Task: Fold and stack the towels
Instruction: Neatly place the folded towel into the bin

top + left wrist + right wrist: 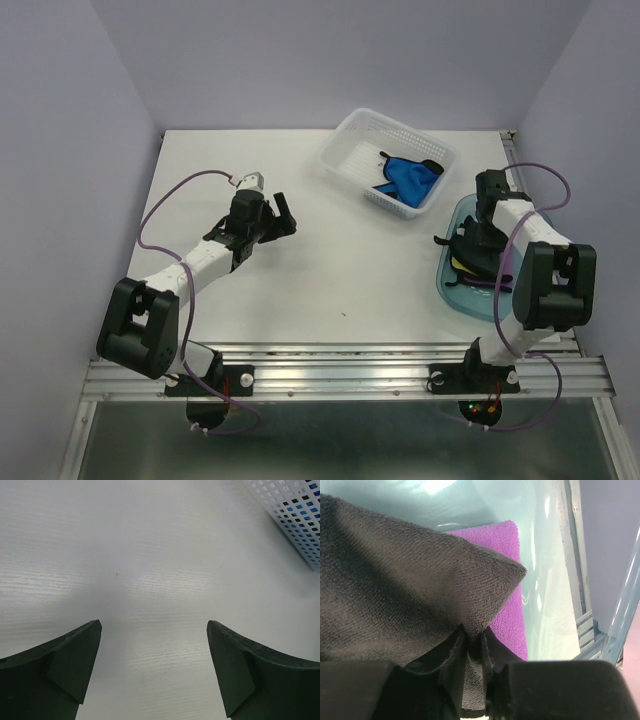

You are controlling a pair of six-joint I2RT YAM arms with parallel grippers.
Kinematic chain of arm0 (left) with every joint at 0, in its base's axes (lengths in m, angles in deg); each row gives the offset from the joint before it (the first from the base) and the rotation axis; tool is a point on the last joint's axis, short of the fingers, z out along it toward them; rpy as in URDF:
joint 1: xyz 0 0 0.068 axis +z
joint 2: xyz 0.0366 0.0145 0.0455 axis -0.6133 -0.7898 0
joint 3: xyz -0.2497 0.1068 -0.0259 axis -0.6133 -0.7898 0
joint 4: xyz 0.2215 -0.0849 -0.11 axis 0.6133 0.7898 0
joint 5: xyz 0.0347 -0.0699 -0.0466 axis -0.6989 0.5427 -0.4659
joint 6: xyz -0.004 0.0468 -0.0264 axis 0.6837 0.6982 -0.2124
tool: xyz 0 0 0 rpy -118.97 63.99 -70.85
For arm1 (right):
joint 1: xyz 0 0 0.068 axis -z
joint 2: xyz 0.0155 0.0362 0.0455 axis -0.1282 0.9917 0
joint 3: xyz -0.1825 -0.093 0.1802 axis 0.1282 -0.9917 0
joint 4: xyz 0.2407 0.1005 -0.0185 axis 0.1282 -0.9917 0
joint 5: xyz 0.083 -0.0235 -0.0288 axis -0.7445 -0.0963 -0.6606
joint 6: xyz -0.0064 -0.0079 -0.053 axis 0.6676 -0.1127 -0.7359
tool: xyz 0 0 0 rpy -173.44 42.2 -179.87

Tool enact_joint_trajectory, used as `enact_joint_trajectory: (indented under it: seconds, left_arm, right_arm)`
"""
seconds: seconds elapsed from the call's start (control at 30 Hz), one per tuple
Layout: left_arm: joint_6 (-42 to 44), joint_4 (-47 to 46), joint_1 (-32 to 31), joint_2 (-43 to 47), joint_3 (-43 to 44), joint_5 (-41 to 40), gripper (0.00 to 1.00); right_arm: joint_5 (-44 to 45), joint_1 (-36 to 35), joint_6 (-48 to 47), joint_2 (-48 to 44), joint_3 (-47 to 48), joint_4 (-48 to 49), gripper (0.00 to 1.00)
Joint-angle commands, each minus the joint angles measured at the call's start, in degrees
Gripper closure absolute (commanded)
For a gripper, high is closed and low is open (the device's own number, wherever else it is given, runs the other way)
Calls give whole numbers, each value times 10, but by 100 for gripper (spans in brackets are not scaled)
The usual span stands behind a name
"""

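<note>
On the white table (330, 290) the right gripper (474, 642) pinches a fold of the black towel (395, 580) above the purple towel (509, 570) in the tray (470, 500), a thin bite that may slip or drag the purple one askew, while the left gripper (155, 670) hangs wide open

1. The black towel (395, 575) is soft plush cloth, matt, with a short dense nap.
2. The purple towel (507, 590) is cloth with a finer, nubbly pile.
3. The tray (540, 545) is translucent blue-green plastic, smooth and glossy.
4. The basket (295, 515) is white perforated plastic.
5. The table (150, 555) is white, matt and finely ribbed.
6. The left tool (154, 630) has dark matt fingers (70, 675).
</note>
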Motion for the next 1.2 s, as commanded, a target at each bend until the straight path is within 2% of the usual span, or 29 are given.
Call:
enact_joint_trajectory:
  seconds: [0.0,0.03,0.13,0.17,0.3,0.43,0.57,0.6,0.67,0.83,0.97,1.17]
  left_arm:
    - [10,-17,5,17,9,-4,1]
    - [11,-17,4,17,10,-3,1]
    - [11,-17,4,17,9,-3,1]
    - [10,-17,4,17,10,-2,1]
    - [10,-16,4,19,9,-1,1]
    - [11,-17,4,24,9,7,1]
    - [9,-17,4,27,5,7,1]
    - [8,-17,5,31,4,7,1]
    - [9,-17,4,33,4,7,1]
    - [9,-17,4,33,4,7,1]
    - [9,-17,4,26,5,6,1]
    - [8,-20,4,19,6,7,1]
  right_arm:
    - [34,4,-1,-6,29,29,77]
    - [46,4,1,-5,31,26,76]
    - [84,4,9,-6,35,20,59]
    - [92,4,16,-8,38,16,41]
    - [78,4,26,-30,49,-2,31]
    - [-19,4,27,-83,45,8,26]
    - [-116,4,33,-137,16,42,48]
    - [-137,4,38,-143,7,46,62]
    - [-187,3,44,-141,-5,69,70]
    - [-220,3,59,-113,-28,105,72]
    - [-252,3,65,-96,-57,130,77]
    - [-229,3,76,-86,-85,110,80]
